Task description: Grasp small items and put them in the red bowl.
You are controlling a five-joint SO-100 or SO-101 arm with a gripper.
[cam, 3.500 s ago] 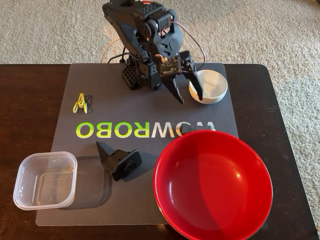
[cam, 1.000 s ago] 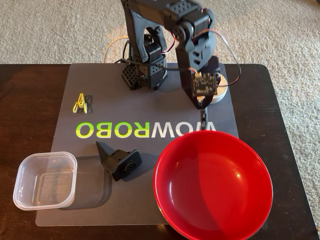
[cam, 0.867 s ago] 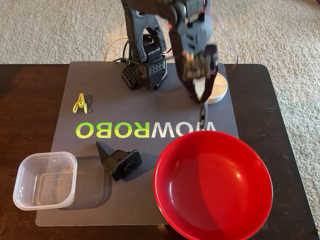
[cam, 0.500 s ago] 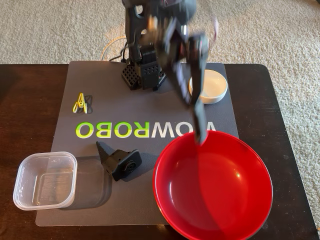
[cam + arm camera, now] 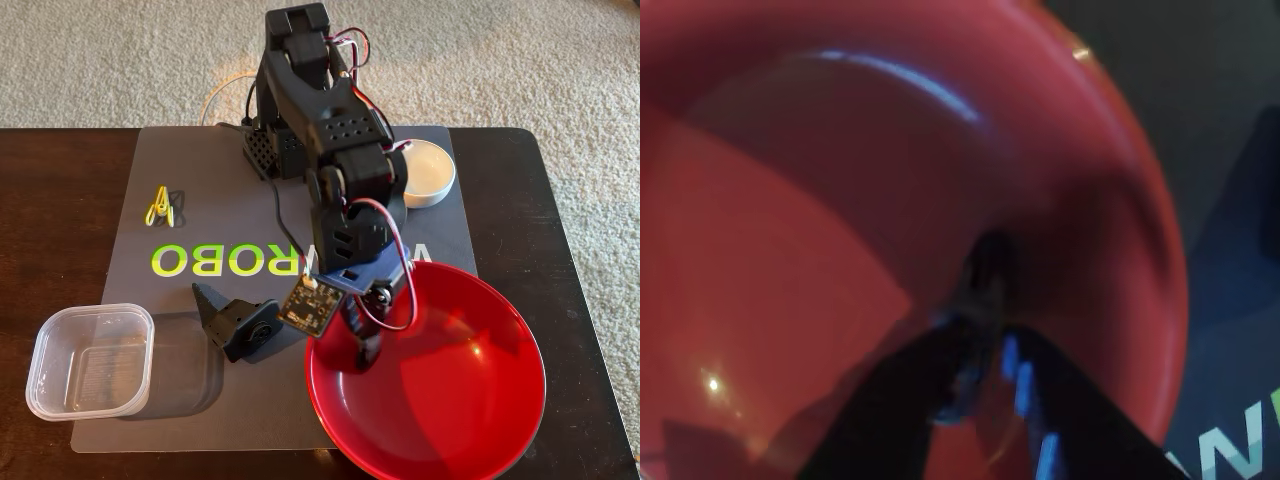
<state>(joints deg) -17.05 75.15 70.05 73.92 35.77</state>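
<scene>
Red bowl (image 5: 450, 390), one, sits front right on the grey mat (image 5: 130, 240) in the fixed view. Also one small white bowl (image 5: 428, 170) at the back, one black bracket (image 5: 238, 322) and one clear tub (image 5: 90, 360) front left, a yellow paper clip cluster (image 5: 160, 205), count unclear. My arm (image 5: 330, 150) folds forward and down, gripper (image 5: 365, 350) over the bowl's left inner wall. Wrist view: blurred, my fingers (image 5: 1040, 420) nearly together over red interior, something dark (image 5: 985, 275) between the tips; can't tell if I grip it.

A dark wooden table (image 5: 60, 210) carries a grey mat (image 5: 200, 225) printed WOWROBO.
</scene>
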